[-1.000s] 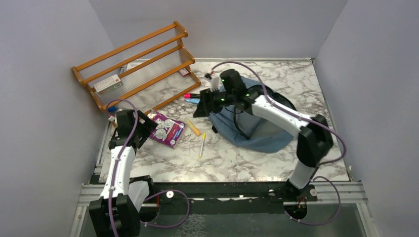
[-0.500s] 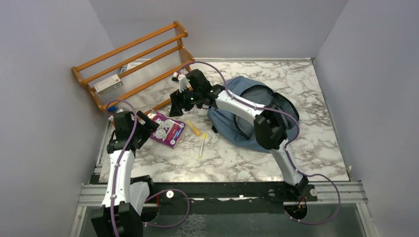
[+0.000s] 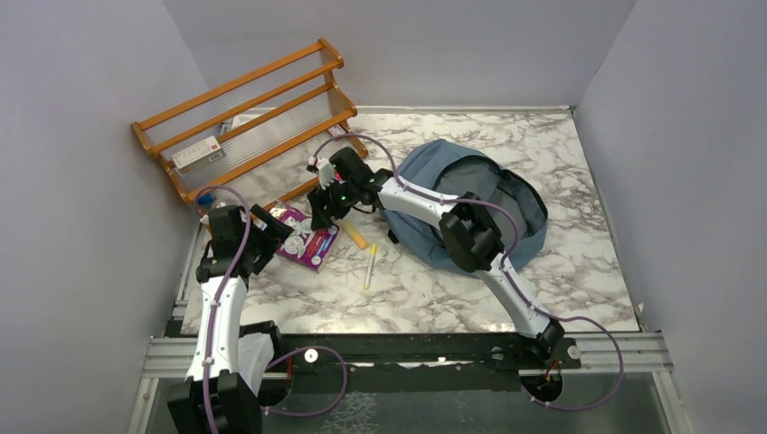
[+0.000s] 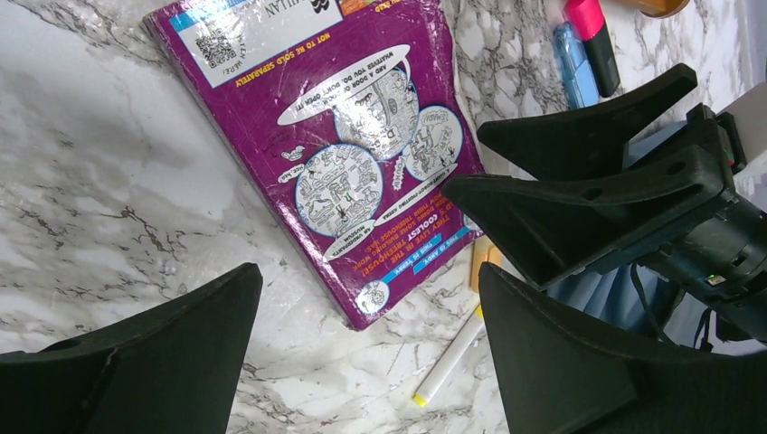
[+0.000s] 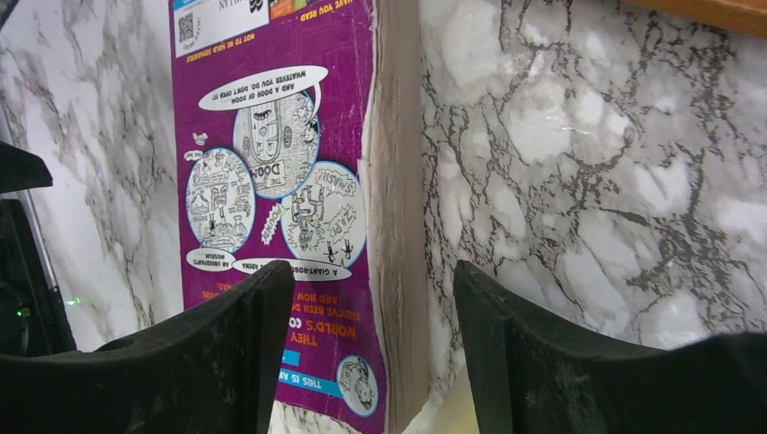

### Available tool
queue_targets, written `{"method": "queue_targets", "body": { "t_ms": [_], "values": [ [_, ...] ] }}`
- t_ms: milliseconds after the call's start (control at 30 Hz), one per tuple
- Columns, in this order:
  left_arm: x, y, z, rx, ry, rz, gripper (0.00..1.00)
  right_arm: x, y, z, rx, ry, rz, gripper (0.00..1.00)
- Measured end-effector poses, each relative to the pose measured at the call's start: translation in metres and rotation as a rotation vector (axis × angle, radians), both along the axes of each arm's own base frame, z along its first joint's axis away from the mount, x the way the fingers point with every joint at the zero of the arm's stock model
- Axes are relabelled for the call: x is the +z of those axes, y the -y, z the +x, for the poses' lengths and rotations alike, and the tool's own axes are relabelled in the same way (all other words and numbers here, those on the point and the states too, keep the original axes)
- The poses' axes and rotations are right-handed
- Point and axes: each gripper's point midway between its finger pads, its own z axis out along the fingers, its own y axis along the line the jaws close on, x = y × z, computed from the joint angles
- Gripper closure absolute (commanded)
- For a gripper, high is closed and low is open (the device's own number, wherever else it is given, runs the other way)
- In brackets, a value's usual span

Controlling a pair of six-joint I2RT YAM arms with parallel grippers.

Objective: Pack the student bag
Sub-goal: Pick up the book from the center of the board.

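The right arm reaches leftward, right gripper (image 5: 366, 280) spread above the purple book (image 5: 271, 136).

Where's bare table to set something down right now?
Bare: the table strip along the near edge, short of the yellow marker and student bag; also the far-right corner beyond the bag. Crowded: between rack, purple book and bag.

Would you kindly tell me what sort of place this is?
Probably a robotics lab test cell, not a classroom: plain grey walls box in a marble-patterned table, and school props, a student bag and purple book, lie on it.
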Motion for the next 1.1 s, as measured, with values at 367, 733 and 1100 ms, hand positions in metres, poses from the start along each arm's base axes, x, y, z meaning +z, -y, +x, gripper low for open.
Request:
{"method": "queue_targets", "body": {
  "t_ms": [367,733,1100],
  "values": [
    [-0.022,0.002,-0.003,0.021,-0.055,-0.032,0.10,-0.007,-0.006,-0.013,0.051,-0.015,0.005,0.36],
    [-0.028,0.000,0.007,0.028,-0.050,-0.038,0.10,-0.019,-0.007,-0.008,0.019,-0.024,-0.021,0.71],
    [-0.039,0.003,0.006,0.024,-0.055,-0.060,0.10,-0.015,0.008,-0.019,-0.065,-0.053,0.018,0.99]
  ]
}}
